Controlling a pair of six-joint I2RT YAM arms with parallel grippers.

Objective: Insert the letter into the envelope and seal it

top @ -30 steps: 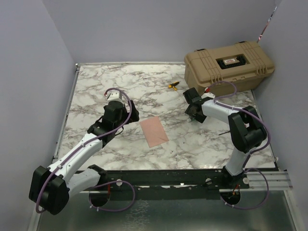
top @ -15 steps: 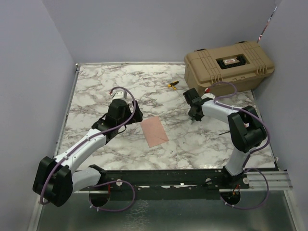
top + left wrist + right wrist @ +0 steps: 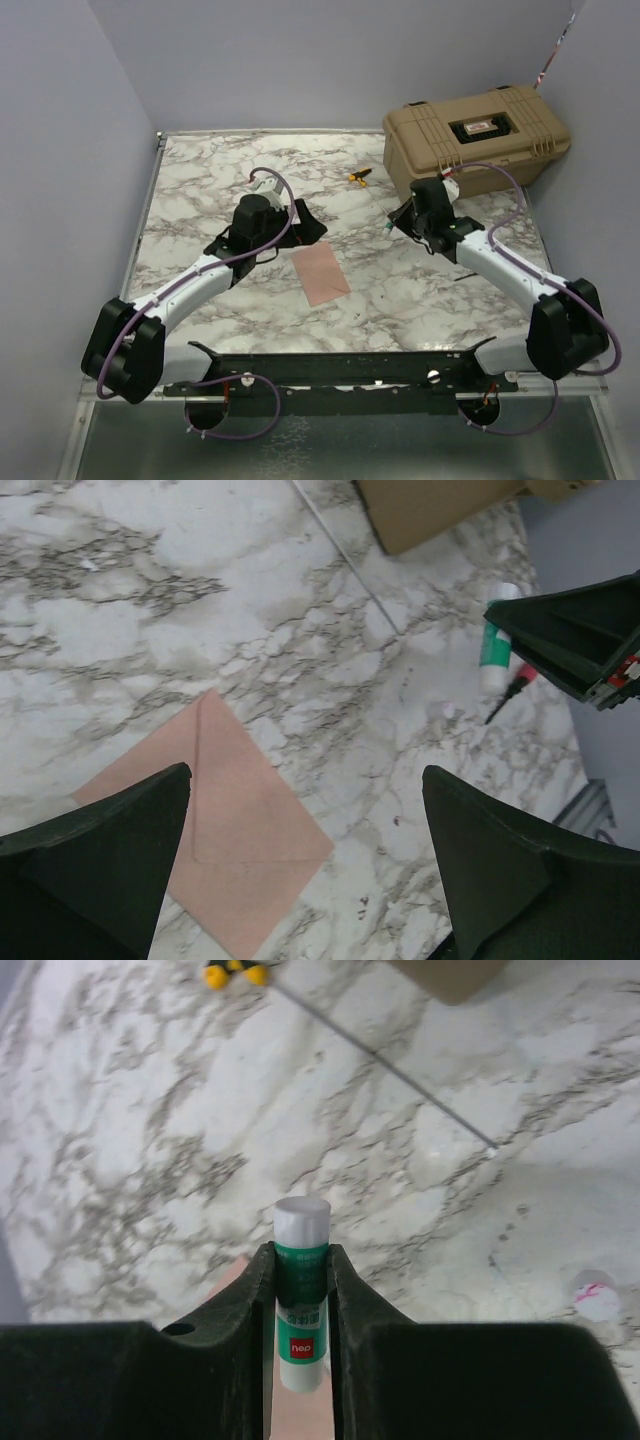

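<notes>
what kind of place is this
Likely a robot lab test cell: marble-patterned tabletop boxed in by plain grey walls, left arm and right arm bolted at its near edge, tan hard case.

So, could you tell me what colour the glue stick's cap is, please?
The cap is white; right wrist view shows it best.

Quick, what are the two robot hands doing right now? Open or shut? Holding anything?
Left gripper: open, holding nothing.
Right gripper: closed on a glue stick.
</notes>
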